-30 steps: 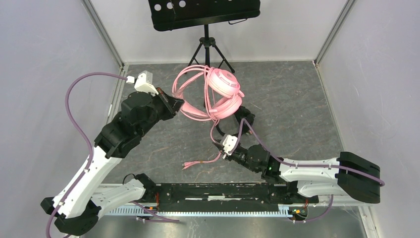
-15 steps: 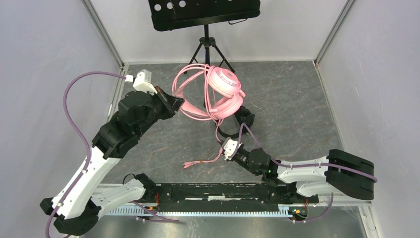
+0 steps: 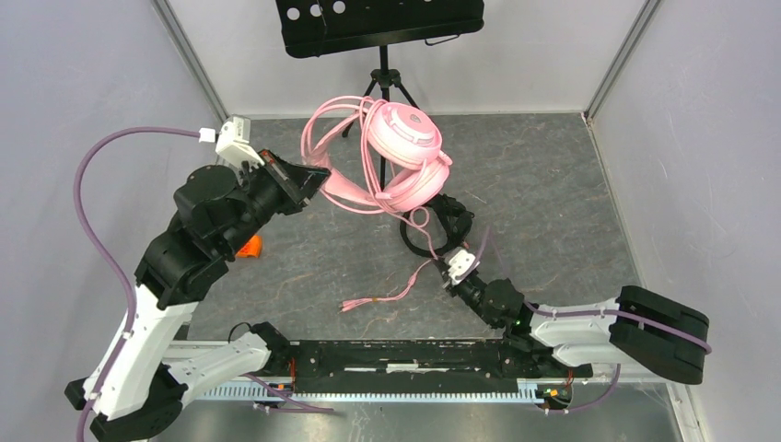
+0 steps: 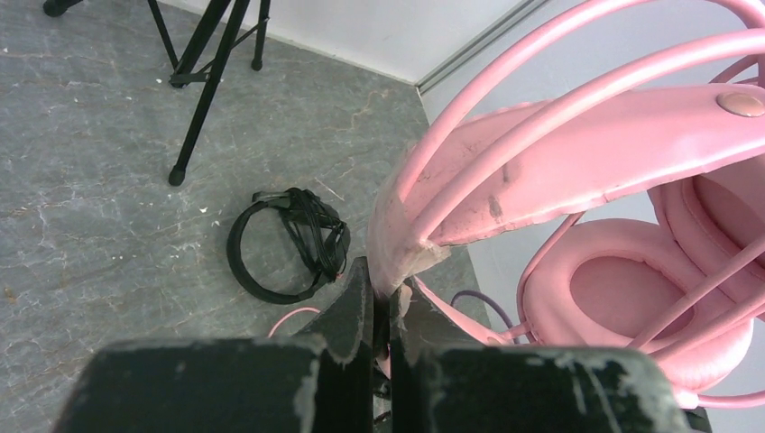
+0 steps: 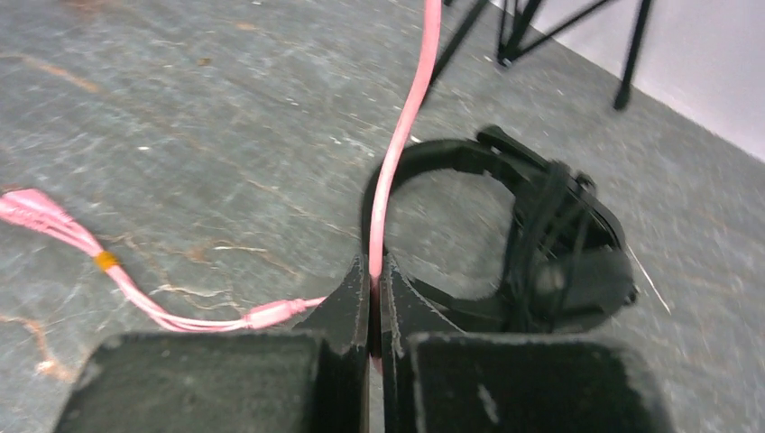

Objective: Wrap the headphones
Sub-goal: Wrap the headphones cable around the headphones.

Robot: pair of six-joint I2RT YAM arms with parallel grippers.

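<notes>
Right jaws pinch the pink cable (image 5: 380,216) low over the table (image 3: 571,212), just beside the black pair (image 5: 559,262); from there the cable climbs up and leftward to the pink pair (image 3: 398,133), held aloft by its headband (image 4: 577,144) in the clamped left jaws

Left arm (image 3: 175,267) reaches up and forward; my left gripper (image 3: 311,175) is raised, jaws clamped tight. Right arm (image 3: 571,322) stretches low, forearm extended; my right gripper (image 5: 374,271) is pinched closed.
</notes>
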